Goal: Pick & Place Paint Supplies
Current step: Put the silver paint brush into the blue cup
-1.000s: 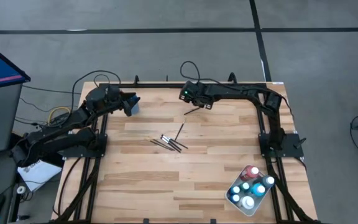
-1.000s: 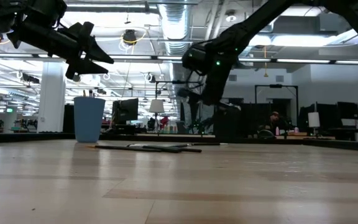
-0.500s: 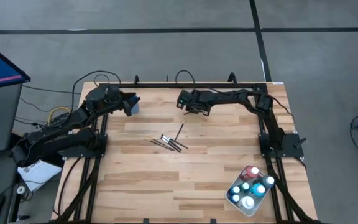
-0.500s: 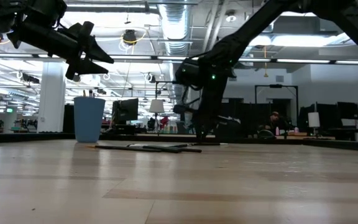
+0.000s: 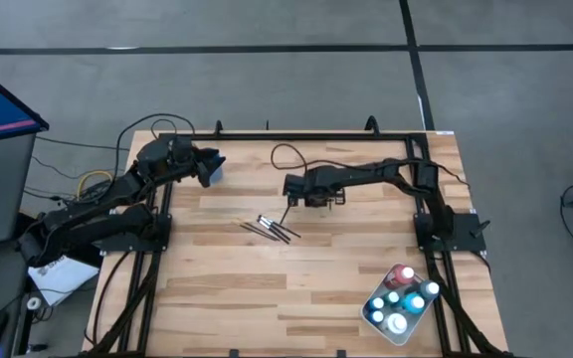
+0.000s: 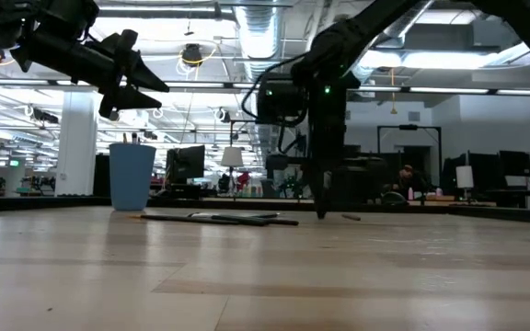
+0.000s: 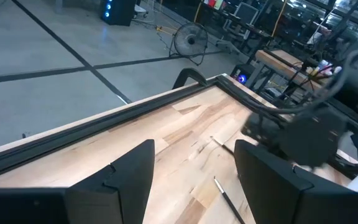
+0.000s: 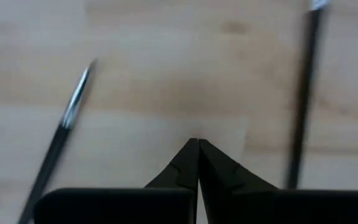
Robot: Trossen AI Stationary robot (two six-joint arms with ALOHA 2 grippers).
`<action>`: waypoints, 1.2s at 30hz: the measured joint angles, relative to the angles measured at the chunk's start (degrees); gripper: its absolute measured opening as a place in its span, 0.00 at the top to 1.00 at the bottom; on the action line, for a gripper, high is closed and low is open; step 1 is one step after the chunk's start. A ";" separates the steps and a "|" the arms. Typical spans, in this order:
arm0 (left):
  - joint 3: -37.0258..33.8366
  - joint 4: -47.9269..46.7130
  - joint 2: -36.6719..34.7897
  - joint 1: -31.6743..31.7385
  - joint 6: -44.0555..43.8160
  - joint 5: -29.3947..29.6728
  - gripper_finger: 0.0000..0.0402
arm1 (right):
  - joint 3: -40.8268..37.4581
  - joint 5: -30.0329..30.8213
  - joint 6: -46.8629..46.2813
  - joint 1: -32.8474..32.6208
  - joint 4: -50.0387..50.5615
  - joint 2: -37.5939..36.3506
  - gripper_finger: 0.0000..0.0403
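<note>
roughly seven paintbrushes (image 5: 272, 227), one blue cup (image 6: 132, 176).

Blue round cup (image 6: 132, 175) stood upright at wooden table's (image 5: 267, 288) far-left edge; white tray (image 5: 373, 316) sat near-right.

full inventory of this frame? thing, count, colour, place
Paintbrushes: a few, dark handles, loose at table centre; exact count unclear.
Paint bottles: several, red, blue, teal, white, packed in the tray.
Tray: one, white, table's near right corner.
Cup: one, blue, far left by the left arm, dark tips showing above its rim.
Table: one, pale wood.
Left gripper: open, raised beside the cup.
Right gripper: shut, empty, tips down at the table between two brushes.
</note>
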State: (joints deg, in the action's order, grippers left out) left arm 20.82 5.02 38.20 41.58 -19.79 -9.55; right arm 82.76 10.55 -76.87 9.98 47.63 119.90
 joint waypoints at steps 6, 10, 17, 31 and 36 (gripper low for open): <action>0.00 0.02 0.00 -0.02 -0.02 -1.33 0.47 | 2.21 -3.33 9.23 -0.62 4.74 -3.69 0.98; 0.00 0.01 0.04 -0.02 -1.41 -1.32 0.46 | 2.78 -5.12 17.82 4.41 15.21 -8.91 0.89; 0.00 0.11 0.17 -0.02 -2.14 -1.02 0.44 | 2.74 -3.34 21.52 13.61 20.27 -10.56 0.60; 0.00 0.11 0.17 -0.02 -2.08 -1.02 0.45 | -8.31 -7.62 23.00 20.32 14.63 -7.59 0.50; 0.00 0.22 0.17 -0.02 -1.95 -0.88 0.46 | -14.10 -10.55 22.89 21.00 6.84 -9.06 0.53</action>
State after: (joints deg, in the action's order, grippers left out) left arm 20.82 5.24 38.37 41.56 -21.74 -10.43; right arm 68.66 0.00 -53.98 30.98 54.46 110.84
